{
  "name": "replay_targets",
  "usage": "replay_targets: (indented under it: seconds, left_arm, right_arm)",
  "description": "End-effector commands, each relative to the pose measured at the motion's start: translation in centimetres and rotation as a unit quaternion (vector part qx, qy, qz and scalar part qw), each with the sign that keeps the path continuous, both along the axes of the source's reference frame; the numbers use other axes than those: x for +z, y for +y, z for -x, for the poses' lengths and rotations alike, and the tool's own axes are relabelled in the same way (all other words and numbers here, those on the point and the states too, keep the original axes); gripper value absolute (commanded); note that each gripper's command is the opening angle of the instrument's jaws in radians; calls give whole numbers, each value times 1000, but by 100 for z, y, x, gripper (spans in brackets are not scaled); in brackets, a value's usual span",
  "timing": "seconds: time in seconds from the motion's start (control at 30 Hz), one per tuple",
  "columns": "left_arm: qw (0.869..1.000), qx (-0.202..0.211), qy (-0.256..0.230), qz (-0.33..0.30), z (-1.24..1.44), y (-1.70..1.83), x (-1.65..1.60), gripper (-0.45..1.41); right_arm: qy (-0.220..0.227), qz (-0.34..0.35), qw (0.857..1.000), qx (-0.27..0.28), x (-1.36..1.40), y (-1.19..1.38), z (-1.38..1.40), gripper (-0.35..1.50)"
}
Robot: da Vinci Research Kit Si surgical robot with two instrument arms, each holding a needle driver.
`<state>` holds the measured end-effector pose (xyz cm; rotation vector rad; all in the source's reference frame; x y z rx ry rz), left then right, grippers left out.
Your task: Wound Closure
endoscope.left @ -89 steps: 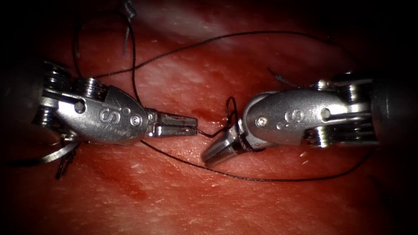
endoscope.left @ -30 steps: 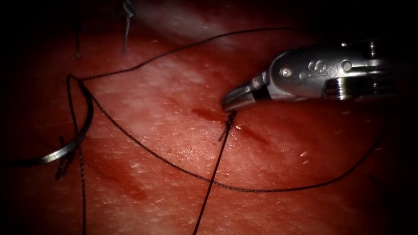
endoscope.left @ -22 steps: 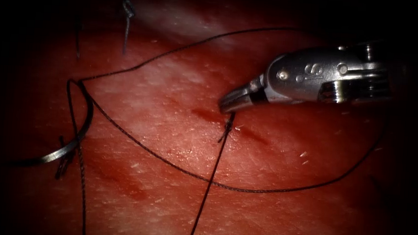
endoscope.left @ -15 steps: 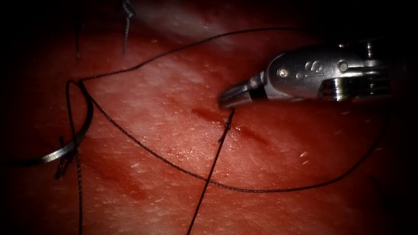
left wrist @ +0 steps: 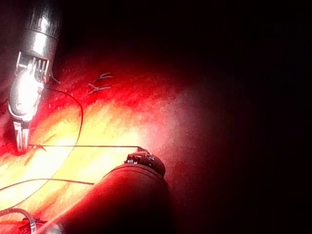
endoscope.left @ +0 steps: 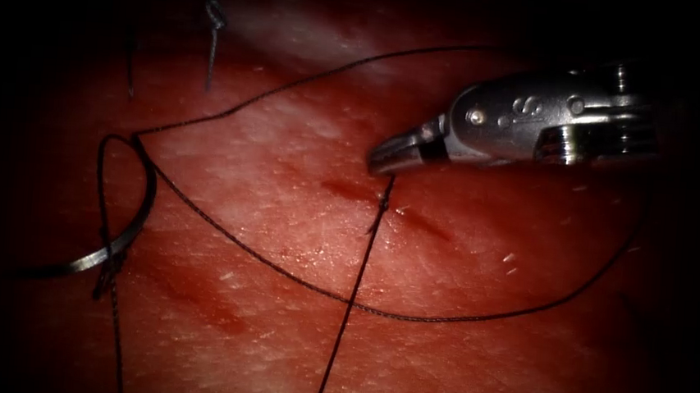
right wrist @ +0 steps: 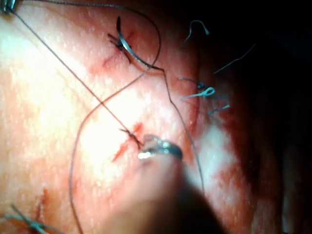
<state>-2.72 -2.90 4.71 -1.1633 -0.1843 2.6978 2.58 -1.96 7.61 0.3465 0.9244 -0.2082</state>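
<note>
The right tool (endoscope.left: 384,159) hovers just above the cut (endoscope.left: 349,190), jaws shut on the short thread end rising from a knot (endoscope.left: 382,202). From that knot a taut thread (endoscope.left: 351,303) runs down out of the endoscope view. In the left wrist view this thread (left wrist: 87,146) stretches straight from the right tool (left wrist: 22,140) to the left tool (left wrist: 142,157), which holds it. The curved needle (endoscope.left: 112,246) lies free on the tissue (endoscope.left: 470,361) left of the cut, held by neither tool. The right wrist view shows the needle (right wrist: 129,48), the knot (right wrist: 132,135) and the right tool (right wrist: 157,149).
A long slack loop of thread (endoscope.left: 440,316) sweeps across the tissue from the needle's tail to the right and back over the top. Cut thread tails of an earlier stitch (endoscope.left: 213,22) stand at the back left; another stitch (endoscope.left: 105,282) sits by the needle.
Three seconds ago both tools worked the thread at the cut. The left tool has since drawn away below, pulling thread taut; the right tool rose. In the last second, the left loop shifted slightly.
</note>
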Motion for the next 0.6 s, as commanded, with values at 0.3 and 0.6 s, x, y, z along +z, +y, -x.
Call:
replay_targets:
  seconds: [0.3, 0.6]
  left_arm:
    - [999, -22, -35, 28, 8, 95, -28, -45]
    - [998, -29, -35, 43, -2, 174, -35, -45]
  right_arm:
    - [-9, 3, 991, 130, -20, -2, 31, 108]
    - [21, -29, 972, 231, -49, -31, 74, 100]
